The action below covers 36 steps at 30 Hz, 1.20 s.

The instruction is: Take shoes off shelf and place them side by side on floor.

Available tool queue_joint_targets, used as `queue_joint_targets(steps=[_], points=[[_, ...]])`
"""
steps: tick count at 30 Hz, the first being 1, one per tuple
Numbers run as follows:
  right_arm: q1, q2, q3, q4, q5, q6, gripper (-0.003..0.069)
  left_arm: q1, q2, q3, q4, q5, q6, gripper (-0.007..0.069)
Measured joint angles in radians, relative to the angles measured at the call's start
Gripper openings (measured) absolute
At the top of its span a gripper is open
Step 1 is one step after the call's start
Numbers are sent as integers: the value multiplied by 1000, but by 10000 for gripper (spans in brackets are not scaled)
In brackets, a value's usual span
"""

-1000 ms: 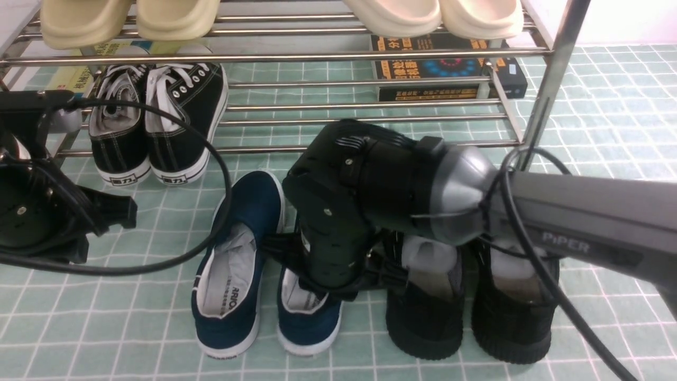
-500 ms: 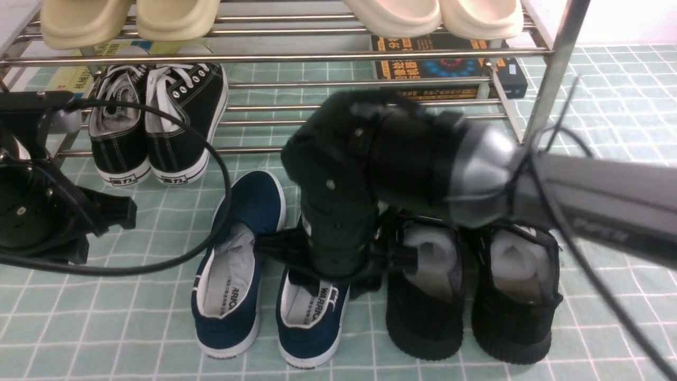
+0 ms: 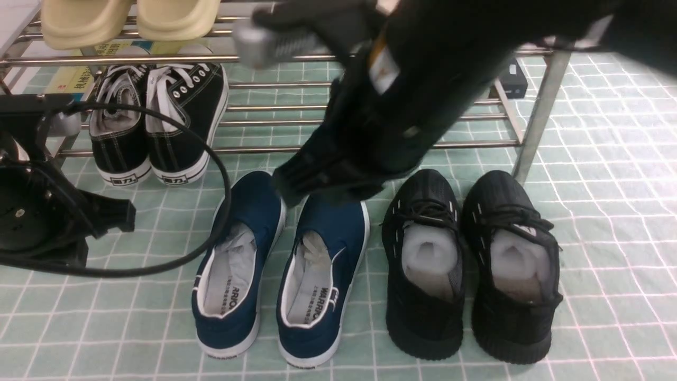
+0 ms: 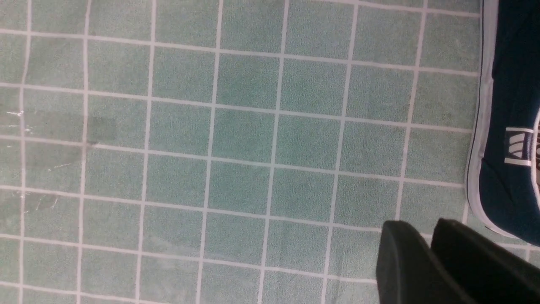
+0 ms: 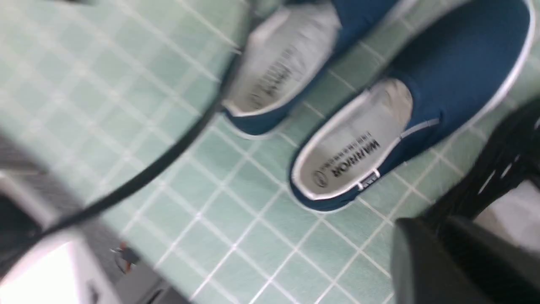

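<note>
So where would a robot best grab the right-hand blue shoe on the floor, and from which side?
Probably its heel rim, from above, one finger inside. The blue shoe stands sole-down with the opening facing up, and its twin and a black sneaker crowd both flanks.

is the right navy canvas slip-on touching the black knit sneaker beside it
Apart: front view shows a strip of green floor between the navy slip-on and black knit sneaker.
</note>
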Motion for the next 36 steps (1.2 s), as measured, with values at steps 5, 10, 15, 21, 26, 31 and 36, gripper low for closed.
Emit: queue_joint_targets(steps=[5, 10, 15, 21, 26, 31, 36], points=[[0, -199, 48, 63, 2, -69, -14, 0, 0, 0, 0, 3, 0, 132], [0, -487, 263, 75, 10, -157, -15, 0, 0, 0, -2, 23, 0, 138], [0, -726, 588, 79, -129, -248, -13, 0, 0, 0, -2, 39, 0, 141], [0, -880, 1029, 138, -563, -327, -11, 0, 0, 0, -4, 45, 0, 143], [0, -897, 1223, 160, -858, -339, -9, 0, 0, 0, -4, 63, 0, 143], [0, -898, 1268, 168, -936, -339, -7, 0, 0, 0, -3, 72, 0, 144], [0, -898, 1274, 168, -921, -340, -6, 0, 0, 0, -2, 77, 0, 148]])
